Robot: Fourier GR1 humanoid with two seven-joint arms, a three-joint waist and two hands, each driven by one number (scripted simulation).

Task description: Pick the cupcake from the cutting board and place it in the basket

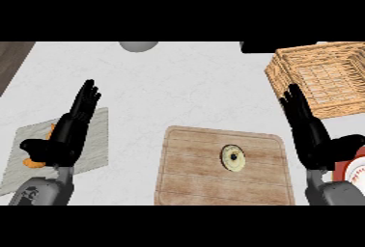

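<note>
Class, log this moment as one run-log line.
cupcake: on cutting board | basket: no cupcake | left hand: open | right hand: open

Cutting board, lower centre: pale wood, plank grain showing, matt. Basket, upper right: woven wicker, tan, rough weave. Counter: pale, stone-like, faintly veined, smooth. Grey mat, lower left: matt, lightly mottled. Plate, lower right edge: red and white, smooth.
</note>
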